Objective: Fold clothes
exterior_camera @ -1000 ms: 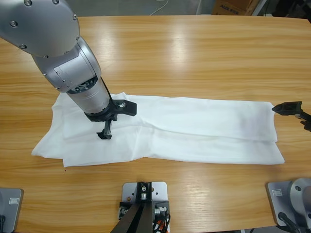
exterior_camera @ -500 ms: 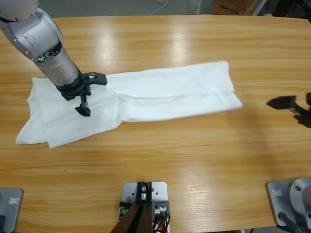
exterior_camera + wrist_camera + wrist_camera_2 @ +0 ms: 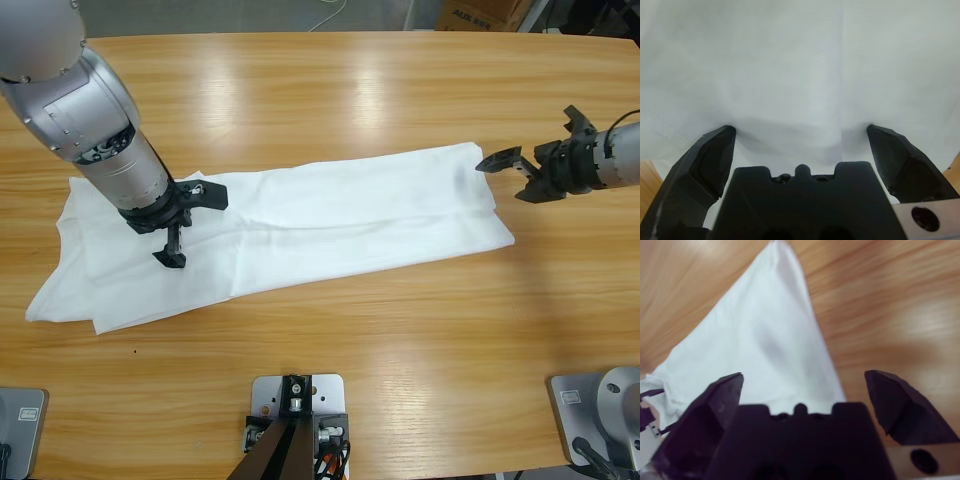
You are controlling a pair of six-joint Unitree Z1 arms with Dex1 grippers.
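Your T-shirt (image 3: 300, 225) now lies as a long band across the counter (image 3: 400, 90), dragged left and skewed since a second ago. Your left gripper (image 3: 180, 225) presses it with open fingers; your right gripper (image 3: 520, 170), also open, has closed in on the far corner, ready to grasp for the next fold.

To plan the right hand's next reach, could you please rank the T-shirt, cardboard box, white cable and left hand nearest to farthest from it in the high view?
From the right hand:
1. T-shirt: its end alongside.
2. Cardboard box: past the far edge.
3. White cable: far edge, middle.
4. Left hand: over the shirt's other end.
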